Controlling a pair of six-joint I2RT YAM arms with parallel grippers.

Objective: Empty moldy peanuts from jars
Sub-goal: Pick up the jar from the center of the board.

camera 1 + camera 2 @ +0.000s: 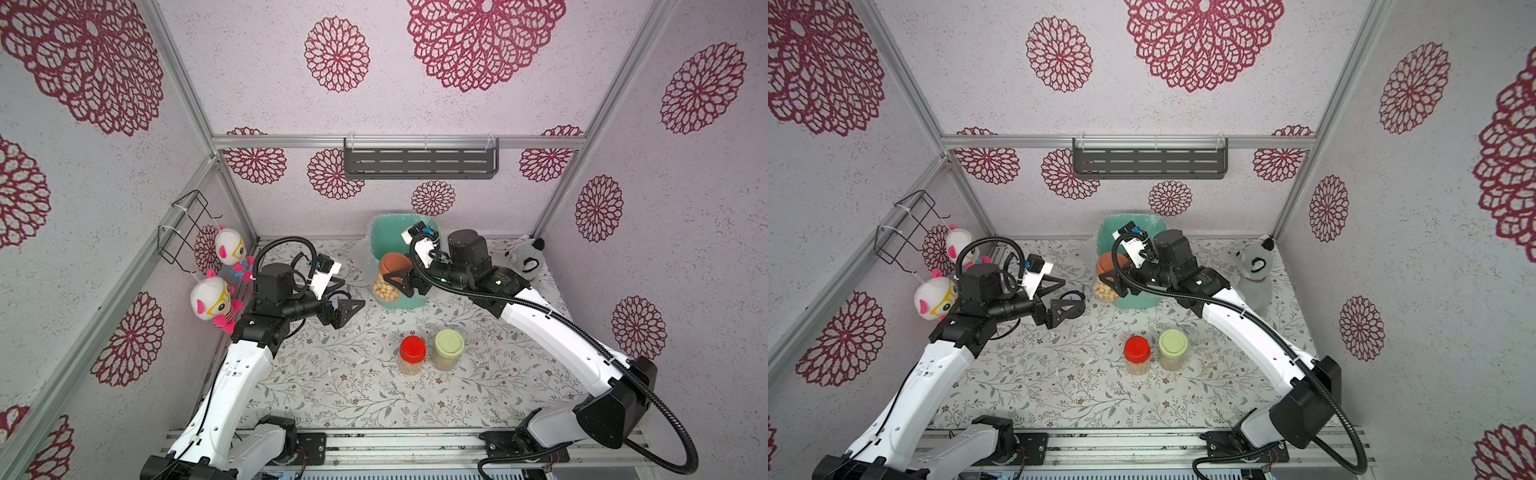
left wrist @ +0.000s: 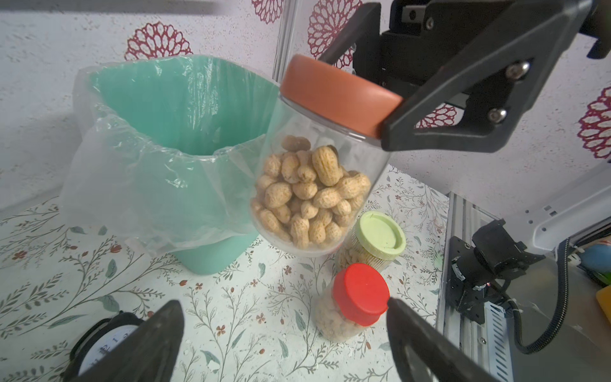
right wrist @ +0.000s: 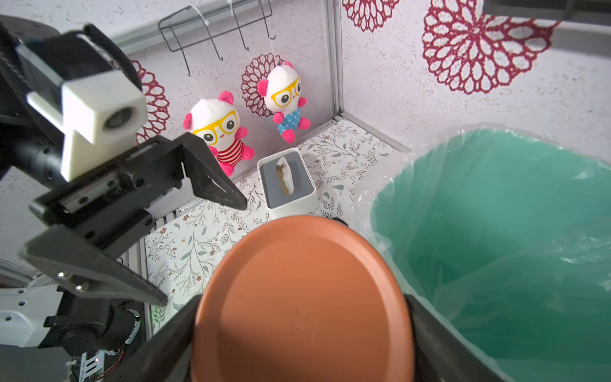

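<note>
Beside the bin [image 2: 185, 99], right end effector [image 3: 302, 314] grips tilted lid-up jar [image 2: 310, 198]; left end effector [image 1: 348, 296] wide, empty.

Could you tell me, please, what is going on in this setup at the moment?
The right pincer grips the brown-lidded jar of peanuts by its lid and holds it tilted in the air beside the lined teal bin. The lid is on, and the bin looks empty. The left pincer is open and empty, pointing toward that jar. The red-lidded jar and the green-lidded jar stand closed on the table, both with peanuts inside.
</note>
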